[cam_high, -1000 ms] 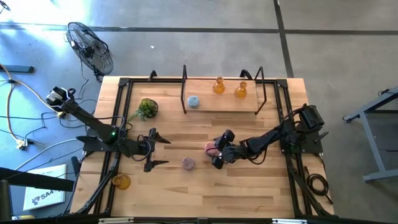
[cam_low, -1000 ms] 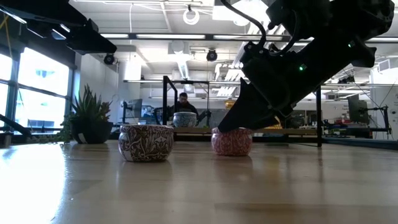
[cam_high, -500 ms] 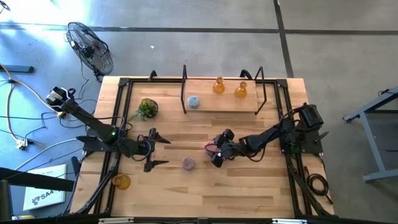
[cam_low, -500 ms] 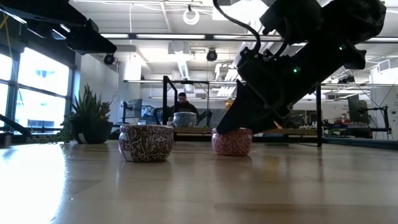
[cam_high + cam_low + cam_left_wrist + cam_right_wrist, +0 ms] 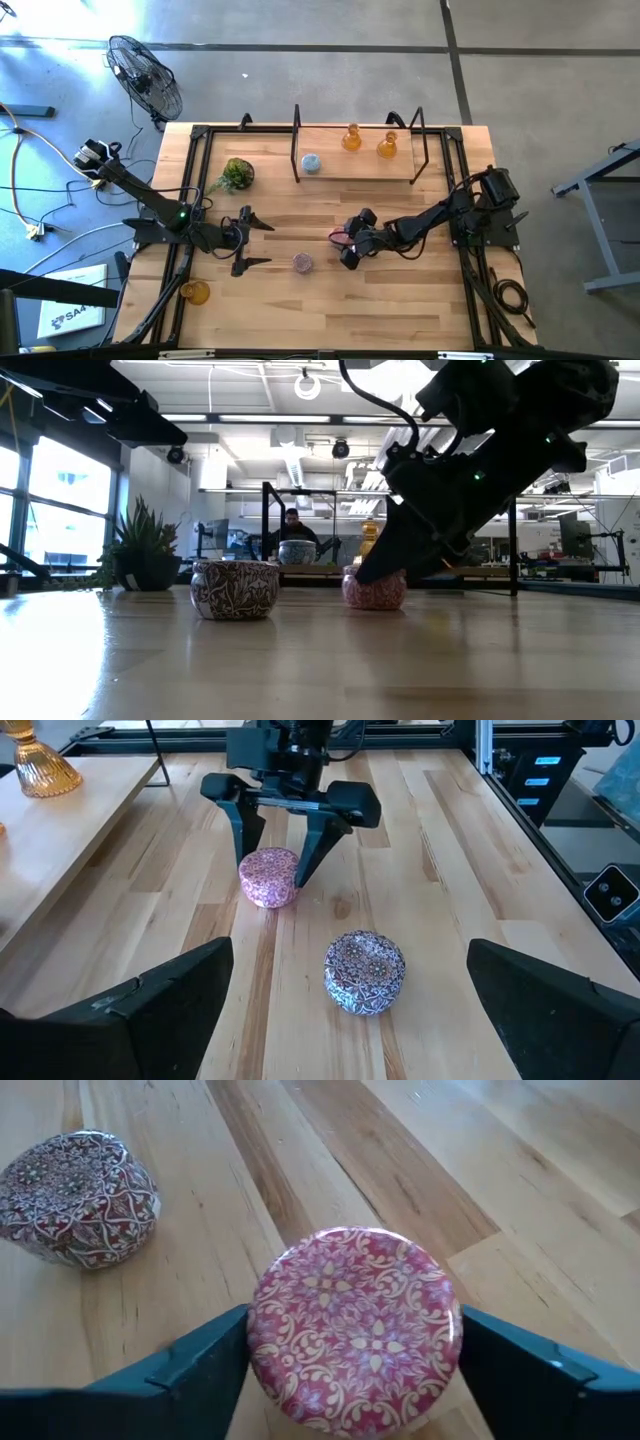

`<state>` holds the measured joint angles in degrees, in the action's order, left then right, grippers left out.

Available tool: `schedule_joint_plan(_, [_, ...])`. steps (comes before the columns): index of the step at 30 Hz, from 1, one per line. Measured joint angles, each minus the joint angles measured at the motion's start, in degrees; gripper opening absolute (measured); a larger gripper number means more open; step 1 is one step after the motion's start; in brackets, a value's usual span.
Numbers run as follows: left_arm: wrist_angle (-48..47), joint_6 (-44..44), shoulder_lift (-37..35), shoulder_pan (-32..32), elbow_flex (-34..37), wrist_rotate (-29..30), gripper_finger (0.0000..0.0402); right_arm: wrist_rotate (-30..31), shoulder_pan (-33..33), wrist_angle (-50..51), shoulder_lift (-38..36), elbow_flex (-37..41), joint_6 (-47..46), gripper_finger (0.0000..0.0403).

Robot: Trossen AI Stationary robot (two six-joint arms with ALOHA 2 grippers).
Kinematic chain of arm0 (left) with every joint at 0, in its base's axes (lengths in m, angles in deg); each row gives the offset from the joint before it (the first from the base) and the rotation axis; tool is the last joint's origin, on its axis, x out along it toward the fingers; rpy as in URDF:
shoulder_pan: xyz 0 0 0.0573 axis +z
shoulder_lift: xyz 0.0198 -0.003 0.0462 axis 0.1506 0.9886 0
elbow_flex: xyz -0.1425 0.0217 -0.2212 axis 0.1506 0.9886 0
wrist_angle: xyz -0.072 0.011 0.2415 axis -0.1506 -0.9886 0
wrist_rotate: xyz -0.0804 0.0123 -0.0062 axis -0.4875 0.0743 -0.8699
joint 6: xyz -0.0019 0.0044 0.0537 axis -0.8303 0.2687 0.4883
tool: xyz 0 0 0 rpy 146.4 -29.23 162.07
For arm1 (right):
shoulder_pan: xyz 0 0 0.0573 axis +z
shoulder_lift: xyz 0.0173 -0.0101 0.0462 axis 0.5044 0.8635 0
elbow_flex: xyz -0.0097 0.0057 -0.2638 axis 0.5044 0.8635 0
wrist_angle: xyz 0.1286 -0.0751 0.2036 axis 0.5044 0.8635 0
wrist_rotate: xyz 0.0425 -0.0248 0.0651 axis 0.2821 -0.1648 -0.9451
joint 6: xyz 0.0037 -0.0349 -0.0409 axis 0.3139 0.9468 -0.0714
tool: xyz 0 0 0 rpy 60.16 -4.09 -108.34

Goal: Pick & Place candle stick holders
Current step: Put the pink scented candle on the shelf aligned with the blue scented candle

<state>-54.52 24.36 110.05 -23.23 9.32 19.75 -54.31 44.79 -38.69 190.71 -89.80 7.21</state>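
Note:
A short round pink candle stick holder (image 5: 355, 1330) stands on its base mid-table, with my right gripper (image 5: 341, 240) shut on it. A lilac round holder (image 5: 302, 262) stands just nearer and to its left, in front of my open left gripper (image 5: 268, 245), which touches nothing. A pale blue holder (image 5: 311, 163) and two amber bottle-shaped ones (image 5: 351, 138) (image 5: 387, 146) stand on the raised shelf (image 5: 360, 170) at the far side. A third amber holder (image 5: 195, 292) stands at the near left corner. My right gripper has the pink holder's round side wall between its two fingers, one finger against each opposite side (image 5: 262, 1330) (image 5: 448, 1330). The fingers (image 5: 312, 850) slant down onto it from the table's right. The holder stands upright, its base on the table (image 5: 375, 606).
A small green plant (image 5: 237, 174) sits at the far left of the table. The shelf's black frame posts (image 5: 296, 140) rise at the back. Bare wood lies along the near edge (image 5: 380, 310). A person shows far off in the room (image 5: 294, 525).
My right gripper has stayed over the pink holder, rolled its wrist slightly, and drawn its fingers in against the holder's sides. The holder remains on the table.

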Motion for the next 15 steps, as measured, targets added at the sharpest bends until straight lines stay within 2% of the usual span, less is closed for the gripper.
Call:
schedule_joint_plan(4, [0.0, 0.0, 0.0, 0.0, 0.0, 0.0, 0.0397, 0.4, -0.3, -2.3, 1.6, -0.1, 0.3, 0.0281])
schedule_joint_plan(9, [0.0, 0.0, 0.0, 0.0, 0.0, 0.0, 0.0397, 2.1, -0.5, -3.3, 2.9, -0.2, 0.3, 0.028])
schedule_joint_plan(15, [0.0, 0.0, 0.0, 0.0, 0.0, 0.0, 0.0397, 1.9, 0.9, -4.1, 2.1, 0.0, 5.1, 0.028])
